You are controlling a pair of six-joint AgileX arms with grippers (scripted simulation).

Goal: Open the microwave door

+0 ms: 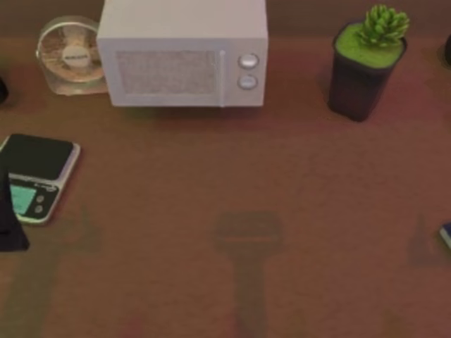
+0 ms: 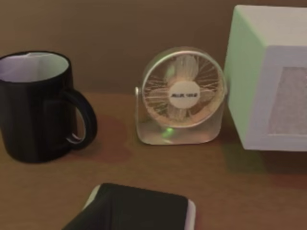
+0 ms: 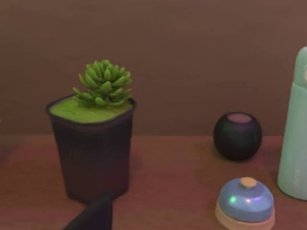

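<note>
The left claw [image 1: 10, 225] sits at the desk's left edge, its fingers' state impossible to tell. Well ahead and rightward stands the microwave [image 1: 182, 53], its door [image 1: 168, 72] closed. Best hook the door's right edge and swing outward. The right claw is barely visible.

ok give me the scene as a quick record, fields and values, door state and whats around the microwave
door: shut, flush with the front
microwave: far side of table, left of centre
knobs: two, stacked right of the door
fan: just left of the microwave
scale: near table's left edge
plant: far right
mug: left of the fan
left arm: at left edge
pincers: partly visible
</note>
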